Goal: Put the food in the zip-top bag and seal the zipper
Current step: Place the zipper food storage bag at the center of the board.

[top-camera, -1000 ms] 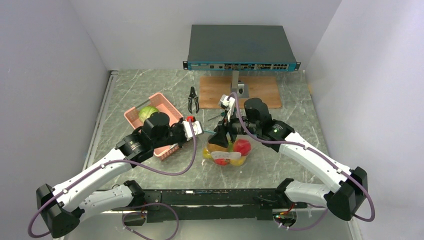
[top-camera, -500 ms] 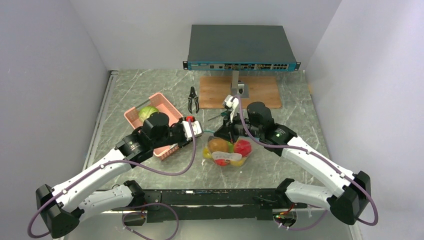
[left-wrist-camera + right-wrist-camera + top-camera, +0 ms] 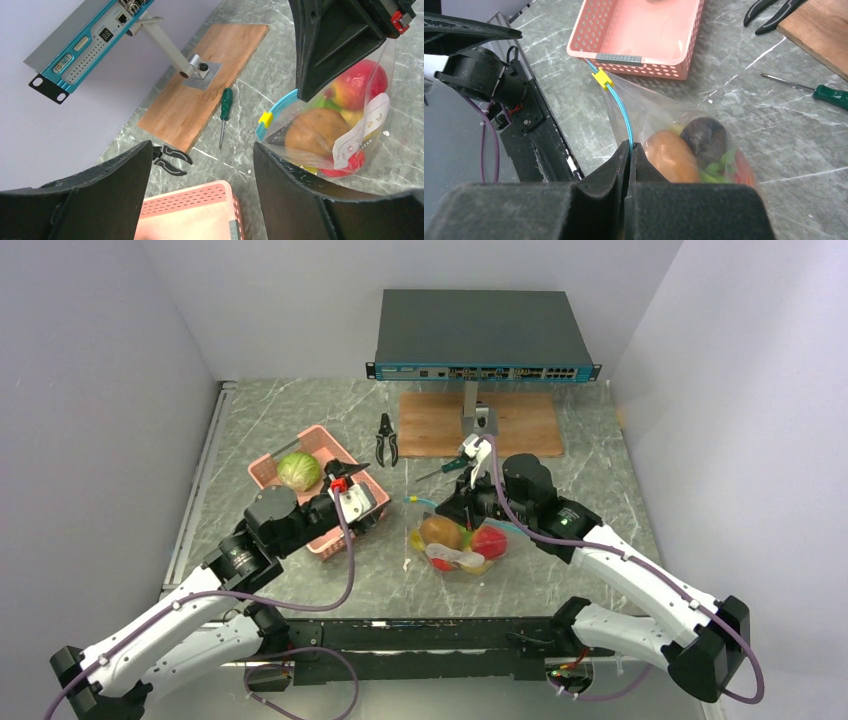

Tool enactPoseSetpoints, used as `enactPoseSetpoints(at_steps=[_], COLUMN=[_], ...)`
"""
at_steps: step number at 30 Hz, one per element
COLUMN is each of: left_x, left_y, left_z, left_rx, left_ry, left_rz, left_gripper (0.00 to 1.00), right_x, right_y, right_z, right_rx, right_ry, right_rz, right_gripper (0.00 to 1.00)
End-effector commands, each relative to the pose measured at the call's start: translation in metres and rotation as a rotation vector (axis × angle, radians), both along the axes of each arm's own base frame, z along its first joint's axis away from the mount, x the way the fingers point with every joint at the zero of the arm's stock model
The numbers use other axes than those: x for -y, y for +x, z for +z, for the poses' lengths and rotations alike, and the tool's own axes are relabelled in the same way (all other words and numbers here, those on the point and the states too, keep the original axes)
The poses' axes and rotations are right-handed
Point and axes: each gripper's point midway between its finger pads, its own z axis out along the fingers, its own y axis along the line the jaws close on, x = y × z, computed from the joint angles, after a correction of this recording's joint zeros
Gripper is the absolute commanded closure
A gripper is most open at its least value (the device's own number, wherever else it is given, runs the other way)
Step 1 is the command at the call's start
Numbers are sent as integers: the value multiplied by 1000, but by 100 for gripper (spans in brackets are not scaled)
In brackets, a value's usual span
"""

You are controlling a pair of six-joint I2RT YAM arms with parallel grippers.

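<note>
Several fruits (image 3: 487, 539) fill the zip-top bag (image 3: 455, 558), which lies mid-table toward the near edge in the overhead view. The left wrist view shows the left gripper (image 3: 200, 147) spread wide and empty near the pink basket (image 3: 200, 210). In the right wrist view, the right gripper (image 3: 630, 148) is clenched on the zipper (image 3: 620, 110).

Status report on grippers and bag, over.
Left gripper open, empty. Right gripper shut on the zipper. Zip-top bag holds food. Pink basket near slider.
</note>
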Motion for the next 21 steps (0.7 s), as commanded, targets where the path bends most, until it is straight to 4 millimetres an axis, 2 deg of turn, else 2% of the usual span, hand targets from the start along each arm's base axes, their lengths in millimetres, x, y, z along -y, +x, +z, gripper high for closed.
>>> enactPoseSetpoints(at_steps=[1,5,9,11,14,18,21], left_x=[3,7,-2,-13,-29,-49,-55], left_y=[6,9,22,31,41,53,56], left_z=[9,5,2,3,5,5,6], left_rx=[26,-22,-22,-22,-8,5,6], left_ry=[-28,-10,6,8,4,16,22], left_rz=[10,15,100,182,289,419,458], left_gripper=[22,23,23,23,23,22,22], right_x=[-3,1,30,58,113,173,215], right_y=[1,6,35,52,70,74,68], right_z=[16,25,41,51,59,77,93], right_rx=[12,20,65,94,133,221,284], right_ry=[64,84,85,68,-4,-100,-147], right_rz=[-8,-65,-318,-510,-811,-1064,-1211], right_gripper=[100,100,100,100,100,100,100])
